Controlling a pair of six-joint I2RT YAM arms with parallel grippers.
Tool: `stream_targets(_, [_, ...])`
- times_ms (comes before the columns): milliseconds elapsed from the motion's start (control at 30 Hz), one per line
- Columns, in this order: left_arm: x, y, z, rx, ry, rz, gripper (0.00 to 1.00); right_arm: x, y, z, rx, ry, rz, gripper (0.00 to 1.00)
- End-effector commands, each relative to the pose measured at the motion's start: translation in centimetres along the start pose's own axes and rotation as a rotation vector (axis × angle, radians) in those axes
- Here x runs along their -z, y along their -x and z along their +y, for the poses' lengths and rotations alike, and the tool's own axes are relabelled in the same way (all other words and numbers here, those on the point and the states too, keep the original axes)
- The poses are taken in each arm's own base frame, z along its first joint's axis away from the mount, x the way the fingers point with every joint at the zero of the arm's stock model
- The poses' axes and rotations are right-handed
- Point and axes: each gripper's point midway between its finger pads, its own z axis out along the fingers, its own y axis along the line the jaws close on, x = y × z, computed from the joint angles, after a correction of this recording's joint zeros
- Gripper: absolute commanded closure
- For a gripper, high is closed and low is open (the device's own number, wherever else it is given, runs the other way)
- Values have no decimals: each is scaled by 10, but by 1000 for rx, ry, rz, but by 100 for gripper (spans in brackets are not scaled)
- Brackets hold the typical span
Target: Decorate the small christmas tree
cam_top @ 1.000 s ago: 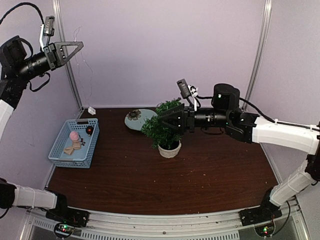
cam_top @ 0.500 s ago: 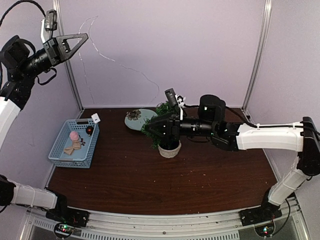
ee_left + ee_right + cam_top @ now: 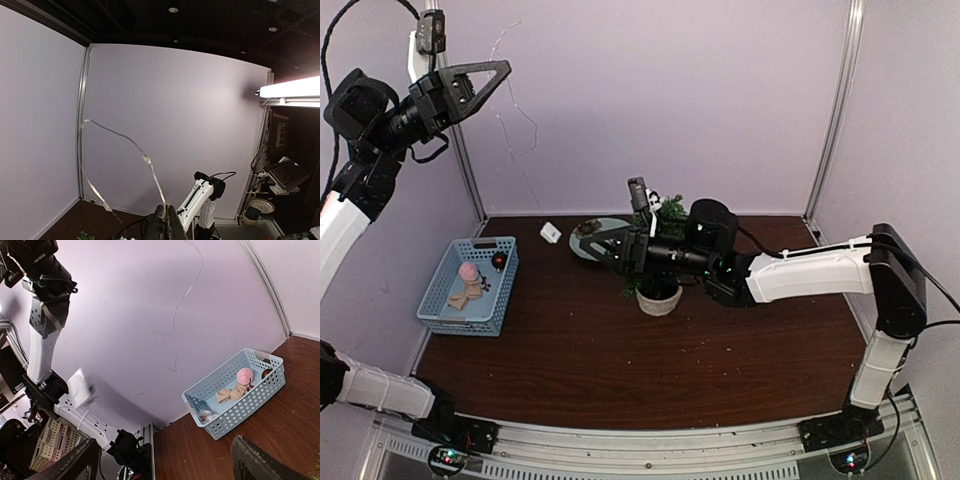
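Christmas tree (image 3: 670, 213), small and bushy in its off-white pot (image 3: 659, 298), stands past the middle of the desk (image 3: 620, 370), nearer the far edge than the near one. Close to the left edge sits a light blue basket (image 3: 460, 320) with a pink ball (image 3: 468, 271), a tan bow (image 3: 466, 293) and a dark red ball (image 3: 499, 261) inside.

The right arm reaches in from the right edge and crosses in front of the tree's middle. The right hand (image 3: 600, 245) hovers just left of the foliage, over the edge of a round grey plate (image 3: 582, 250) lying near the far edge. Its fingers (image 3: 75, 462) are spread wide with nothing between them.

Above the far left corner the left hand (image 3: 500, 70) is raised high, pinched closed on a thin wire (image 3: 533, 120) that loops down along the back wall. A small white box (image 3: 550, 232) appears to dangle at the wire's lower end, above the desk between basket and plate.
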Motion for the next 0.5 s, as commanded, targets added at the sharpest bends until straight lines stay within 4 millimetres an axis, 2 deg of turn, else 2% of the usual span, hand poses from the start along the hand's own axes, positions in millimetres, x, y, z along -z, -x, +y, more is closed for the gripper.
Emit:
stream_targets(0, [1, 8, -10, -63, -25, -25, 100, -7, 33, 29, -8, 115, -115, 5])
stream_targets(367, [-14, 1, -10, -45, -79, -30, 100, -17, 41, 18, -71, 88, -149, 2])
stream_targets(400, [-15, 0, -11, -43, -87, -29, 100, -18, 42, 19, -74, 97, -158, 7])
stream_targets(433, [-17, -2, -11, -41, -95, -28, 100, -18, 43, 20, -77, 107, -163, 20])
stream_targets(467, [-19, -3, -12, -40, -100, -27, 100, -19, 46, 23, -75, 121, -171, 38])
